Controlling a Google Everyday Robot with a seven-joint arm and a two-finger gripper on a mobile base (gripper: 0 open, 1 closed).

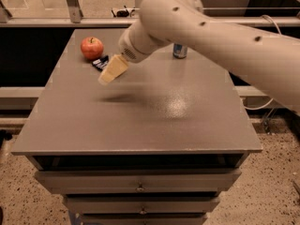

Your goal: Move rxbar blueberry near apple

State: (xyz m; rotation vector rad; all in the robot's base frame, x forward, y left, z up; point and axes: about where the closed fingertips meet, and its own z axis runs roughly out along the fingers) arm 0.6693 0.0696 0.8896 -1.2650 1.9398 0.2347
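Observation:
The red-orange apple (pixel 92 48) sits at the far left of the grey table (pixel 140 116). The rxbar blueberry (pixel 100 63), a small dark navy wrapper, lies flat on the table just in front and to the right of the apple, almost touching it. My gripper (pixel 112 70), with cream-coloured tips, hangs above the table just to the right of the bar and casts a shadow on the surface in front of it. It holds nothing that I can see. The thick white arm (pixel 211 32) reaches in from the right.
A silver-blue drink can (pixel 180 50) stands at the far middle of the table, partly behind the arm. Drawers (pixel 140 186) sit below the table's front edge. A railing (pixel 70 20) runs behind the table.

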